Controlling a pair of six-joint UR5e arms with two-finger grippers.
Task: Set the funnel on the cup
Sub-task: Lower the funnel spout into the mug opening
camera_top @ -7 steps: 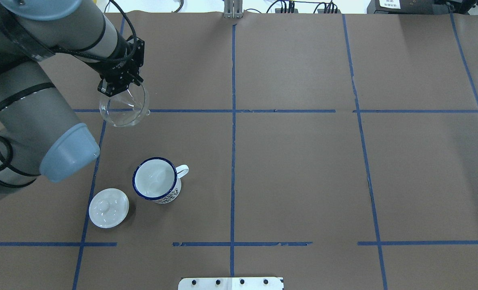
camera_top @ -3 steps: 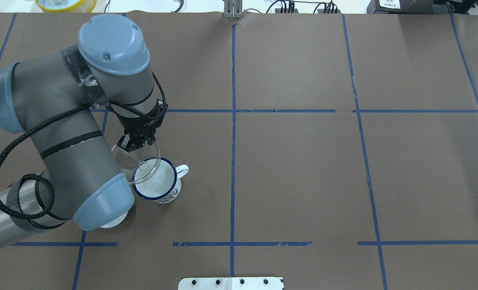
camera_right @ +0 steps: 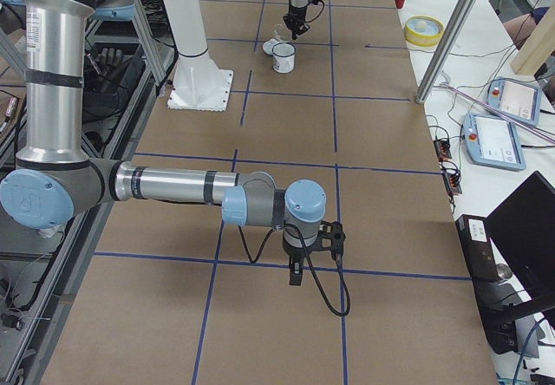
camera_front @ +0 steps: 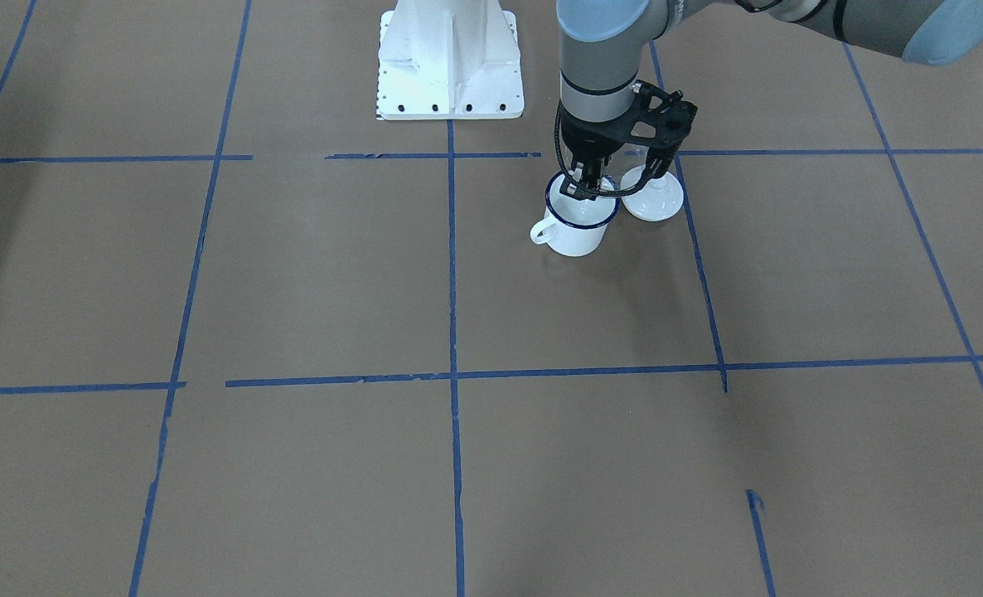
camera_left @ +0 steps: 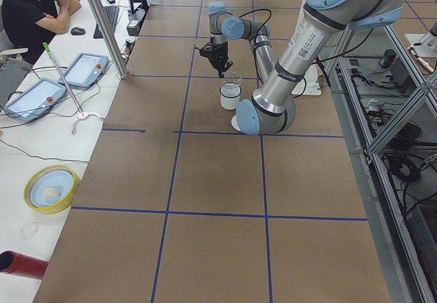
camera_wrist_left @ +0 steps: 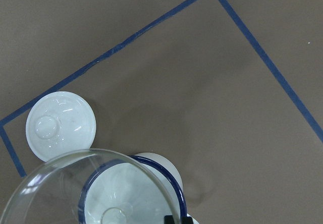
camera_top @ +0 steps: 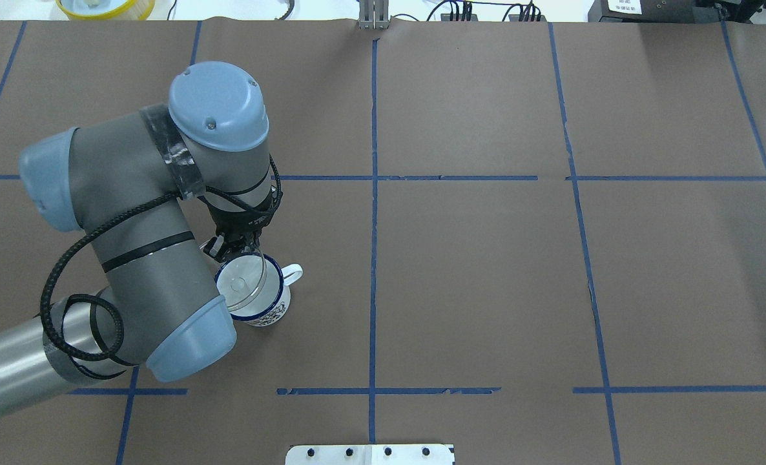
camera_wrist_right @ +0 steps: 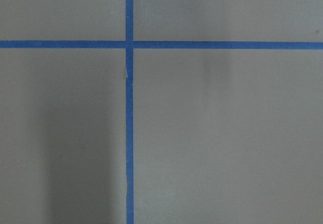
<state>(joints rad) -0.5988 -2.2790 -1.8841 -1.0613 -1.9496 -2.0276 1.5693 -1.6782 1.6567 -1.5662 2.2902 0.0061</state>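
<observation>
The cup (camera_top: 263, 303), a white enamel mug with a dark blue rim, stands on the brown table with its handle pointing right; it also shows in the front view as the cup (camera_front: 576, 230). My left gripper (camera_top: 232, 249) is shut on the far rim of the clear funnel (camera_top: 242, 284), which hangs just over the cup's mouth with its stem pointing down into it. In the left wrist view the funnel (camera_wrist_left: 60, 183) overlaps the cup (camera_wrist_left: 146, 188). I cannot tell whether my right gripper (camera_right: 296, 276), far off over bare table, is open or shut.
A small white knobbed lid (camera_front: 653, 201) lies beside the cup on the robot's left; the left arm's elbow (camera_top: 192, 339) hides it from overhead. Blue tape lines cross the table. The white robot base (camera_front: 450, 62) stands behind the cup. A person (camera_left: 31, 9) sits at a side desk.
My left arm has carried the funnel from the far side of the table toward the robot and brought it over the cup's mouth. Its elbow now covers the lid.
</observation>
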